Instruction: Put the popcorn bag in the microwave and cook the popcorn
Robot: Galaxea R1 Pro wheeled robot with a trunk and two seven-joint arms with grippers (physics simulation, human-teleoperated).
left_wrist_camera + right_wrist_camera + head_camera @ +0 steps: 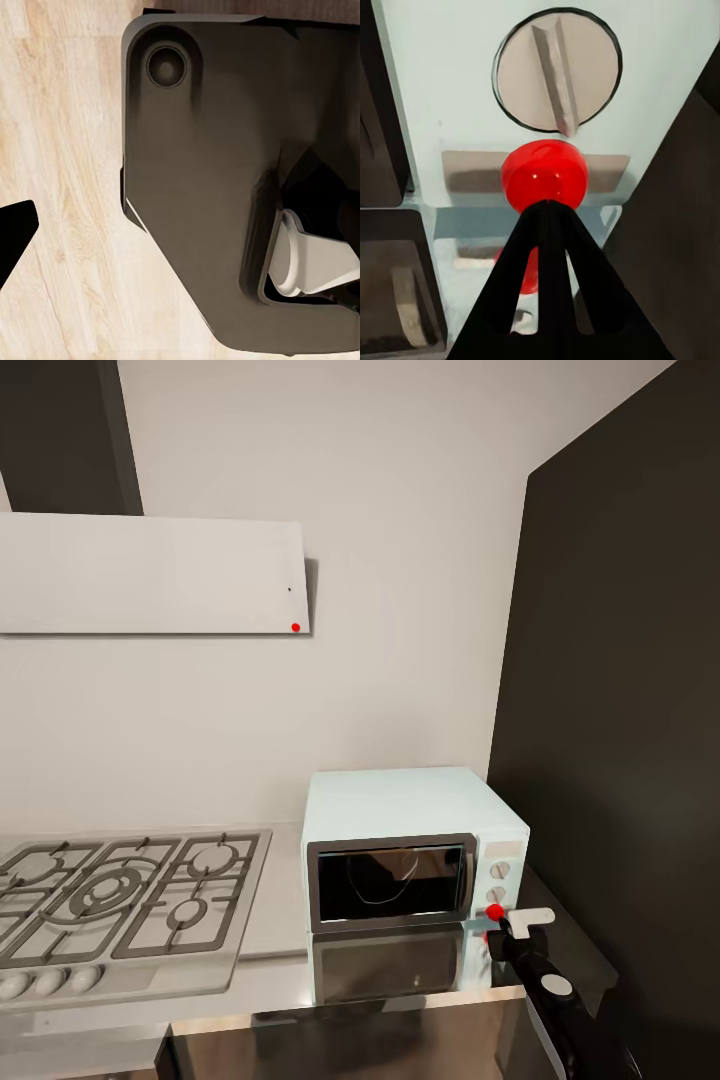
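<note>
Kitchen, head view: microwave (412, 880) on steel table (275, 920), door shut, right of gas hob (120, 905); right claw (497, 925) at red light (495, 911) | left wrist: wood floor (67, 187), robot base (217, 187), left claw state unclear | right wrist: fingers (551, 300) pressed together, tips touching light below knob (557, 71).

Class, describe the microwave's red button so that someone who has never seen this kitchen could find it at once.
Start at the pale blue-white microwave on the steel countertop, to the right of the gas hob. Go down the control strip right of its dark glass door, past the round knobs. The button is a glossy red dome under the lowest knob, where the right gripper points.
</note>
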